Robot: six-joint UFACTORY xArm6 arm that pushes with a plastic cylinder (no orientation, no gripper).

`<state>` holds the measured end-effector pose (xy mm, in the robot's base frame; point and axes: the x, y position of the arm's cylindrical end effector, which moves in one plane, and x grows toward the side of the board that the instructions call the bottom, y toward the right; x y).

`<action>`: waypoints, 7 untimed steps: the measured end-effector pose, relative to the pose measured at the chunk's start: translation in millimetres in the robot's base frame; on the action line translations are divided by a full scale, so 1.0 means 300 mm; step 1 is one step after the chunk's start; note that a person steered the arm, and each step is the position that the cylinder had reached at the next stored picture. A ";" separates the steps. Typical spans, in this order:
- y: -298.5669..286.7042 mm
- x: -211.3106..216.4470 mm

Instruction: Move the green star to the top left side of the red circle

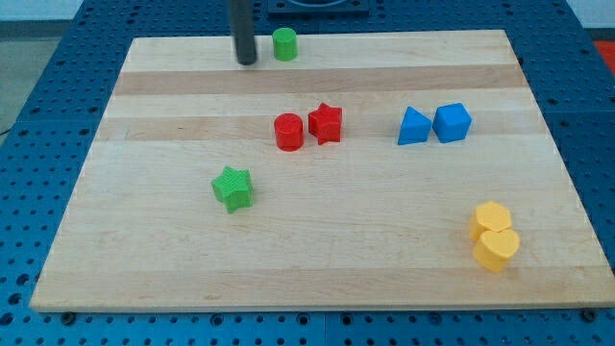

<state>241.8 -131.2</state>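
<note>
Dark rod upright near the view's top, my tip (247,61) resting on the wooden board (538,279) just left of the green cylinder (284,44), apparently apart. No pincer fitted. Green star (233,187) flat, untouched, below-left of the red circle (288,132).

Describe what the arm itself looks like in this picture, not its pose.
Only the rod shows: a straight, dark, nearly black cylinder coming down from the view's top edge, plain and smooth, with no markings, cables or sleeve visible. It ends bluntly at my tip, which sits just to the view's left of the green cylinder, far from the green star. The rest of the arm is out of view.
</note>
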 end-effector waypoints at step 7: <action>0.122 1.036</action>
<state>552.8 -94.7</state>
